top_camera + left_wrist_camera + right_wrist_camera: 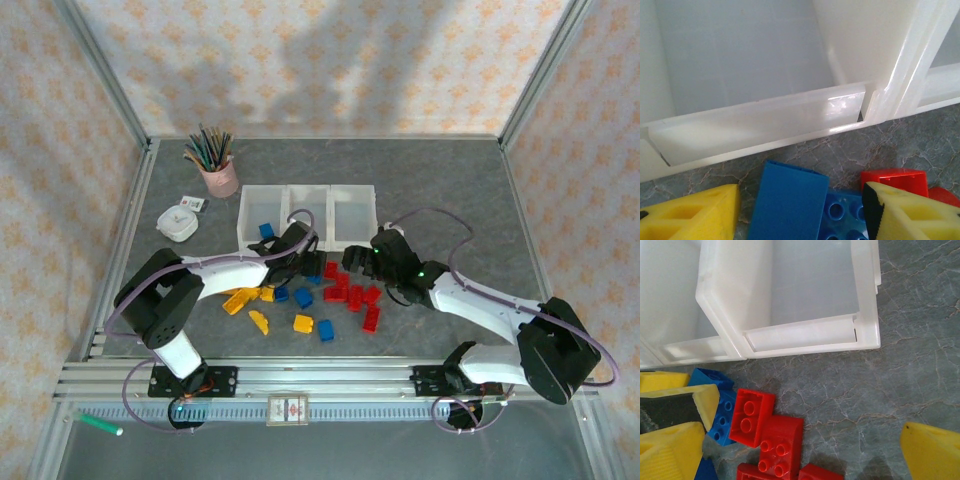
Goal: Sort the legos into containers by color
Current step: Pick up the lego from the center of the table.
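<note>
Left gripper [800, 200] sat half-open astride a blue brick [787, 200] just before the containers [306, 188]; I could not tell if it gripped. Right gripper [800, 450] gaped wide, empty. One blue lego [266, 230] lay in the leftmost bin; remaining legos [345, 295] lay loose on the table [450, 180].

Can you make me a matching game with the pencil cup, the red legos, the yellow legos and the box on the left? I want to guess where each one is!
Things:
1. pencil cup
2. red legos
3. yellow legos
4. left container

Places:
A. has a blue lego inside
B. right end of the loose pile
C. left of all three containers
D. left end of the loose pile

Pairs: 1-C, 2-B, 3-D, 4-A
</note>
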`<control>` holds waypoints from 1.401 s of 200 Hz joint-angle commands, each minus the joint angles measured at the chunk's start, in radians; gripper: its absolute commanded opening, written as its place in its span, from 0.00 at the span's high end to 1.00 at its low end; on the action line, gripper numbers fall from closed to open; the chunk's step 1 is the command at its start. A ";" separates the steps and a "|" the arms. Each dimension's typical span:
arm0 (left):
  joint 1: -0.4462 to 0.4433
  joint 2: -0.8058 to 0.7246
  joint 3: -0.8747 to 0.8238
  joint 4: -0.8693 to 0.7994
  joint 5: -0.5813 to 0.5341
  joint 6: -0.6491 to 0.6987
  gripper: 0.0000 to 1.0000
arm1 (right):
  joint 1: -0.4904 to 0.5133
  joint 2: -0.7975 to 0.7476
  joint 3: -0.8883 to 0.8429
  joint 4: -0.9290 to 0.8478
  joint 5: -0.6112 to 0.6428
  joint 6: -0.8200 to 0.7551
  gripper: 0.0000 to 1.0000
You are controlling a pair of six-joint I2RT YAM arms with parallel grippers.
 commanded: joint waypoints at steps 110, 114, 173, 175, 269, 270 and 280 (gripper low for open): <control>-0.005 0.046 0.067 -0.088 -0.102 0.008 0.52 | -0.012 -0.023 -0.021 0.021 0.015 -0.007 0.00; -0.005 0.042 0.064 -0.088 -0.102 0.008 0.52 | -0.012 -0.023 -0.021 0.021 0.015 -0.007 0.00; -0.004 0.029 0.053 -0.124 -0.118 0.001 0.60 | -0.014 -0.020 -0.012 0.020 0.012 -0.014 0.00; -0.005 0.028 0.053 -0.126 -0.118 0.001 0.60 | -0.014 -0.019 -0.012 0.020 0.012 -0.014 0.00; -0.003 -0.211 -0.039 -0.214 -0.111 -0.065 0.66 | -0.008 -0.009 0.055 -0.032 -0.028 -0.074 0.00; -0.003 -0.215 -0.040 -0.217 -0.112 -0.066 0.66 | -0.007 -0.008 0.056 -0.032 -0.029 -0.073 0.00; -0.003 -0.256 -0.044 -0.242 -0.130 -0.074 0.67 | 0.003 -0.001 0.068 -0.030 -0.037 -0.075 0.00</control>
